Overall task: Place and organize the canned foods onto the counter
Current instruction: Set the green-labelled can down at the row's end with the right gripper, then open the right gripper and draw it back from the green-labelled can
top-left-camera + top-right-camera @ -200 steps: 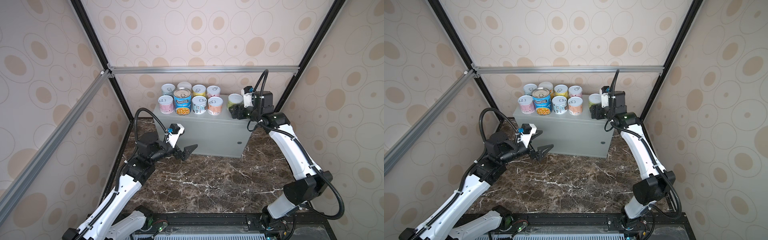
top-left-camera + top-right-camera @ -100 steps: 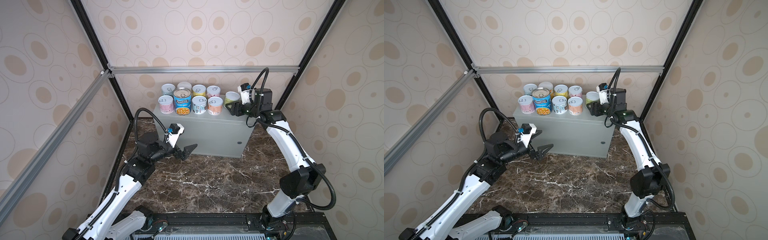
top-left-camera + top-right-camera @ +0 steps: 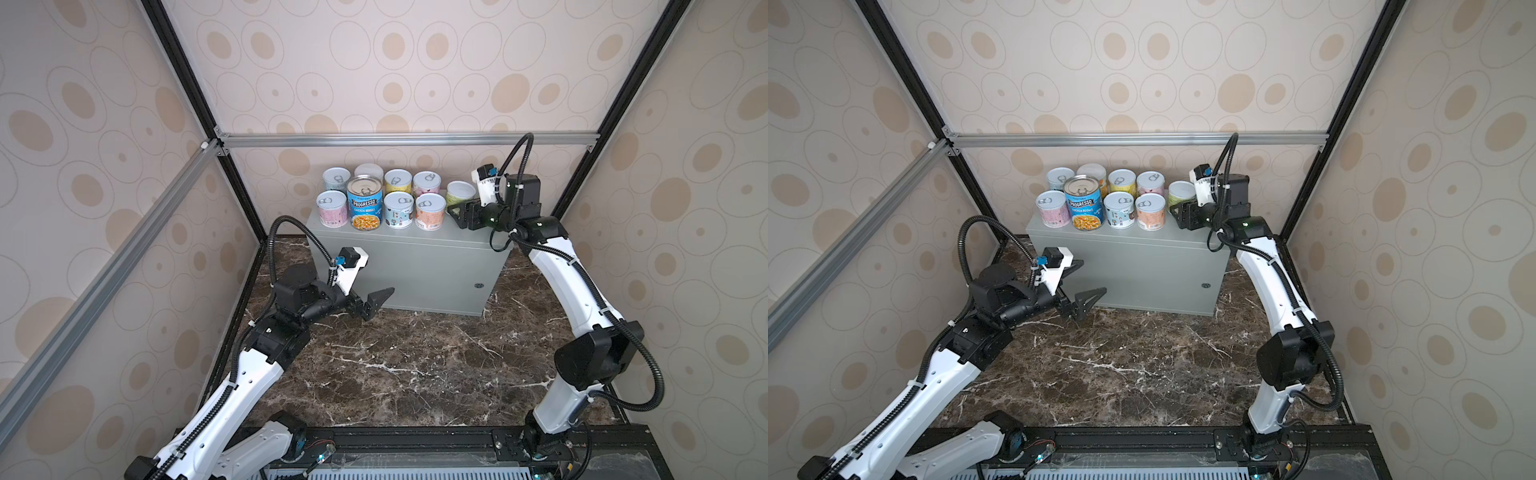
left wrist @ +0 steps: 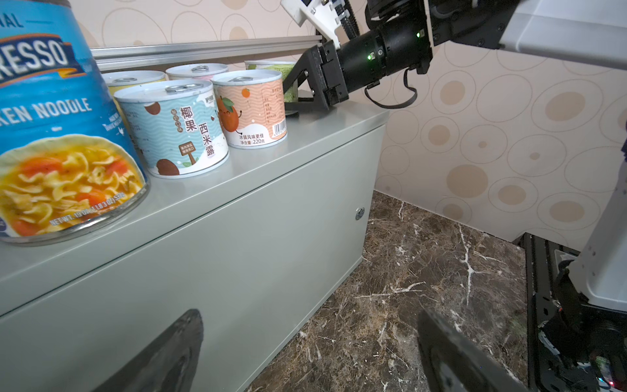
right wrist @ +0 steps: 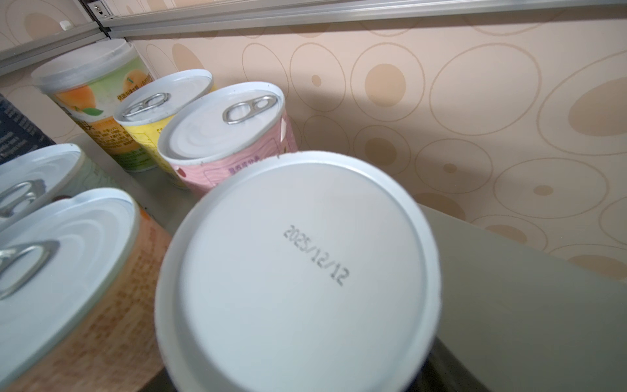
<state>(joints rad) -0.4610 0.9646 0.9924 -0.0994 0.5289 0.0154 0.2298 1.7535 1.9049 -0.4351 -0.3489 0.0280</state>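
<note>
One grey box (image 3: 415,266) holds all nine cans (image 3: 398,210), bunched at one end. Left gripper (image 3: 378,303) wide open, empty, low before box. Right gripper (image 3: 454,209) astride green can (image 3: 460,190); hold unclear. Risk: jaws snag on pulling back and topple it against orange can (image 3: 430,212).

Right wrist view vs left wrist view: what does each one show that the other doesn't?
Right wrist only: the date stamp on the green can lid, and the plastic-lidded can in the back row.
Left wrist only: the Progresso can soup picture, the counter front and its lock, the marble floor, the left fingers wide apart, the right fingers at the green can.
Both: the peach can, the pink can, the counter's top.
</note>
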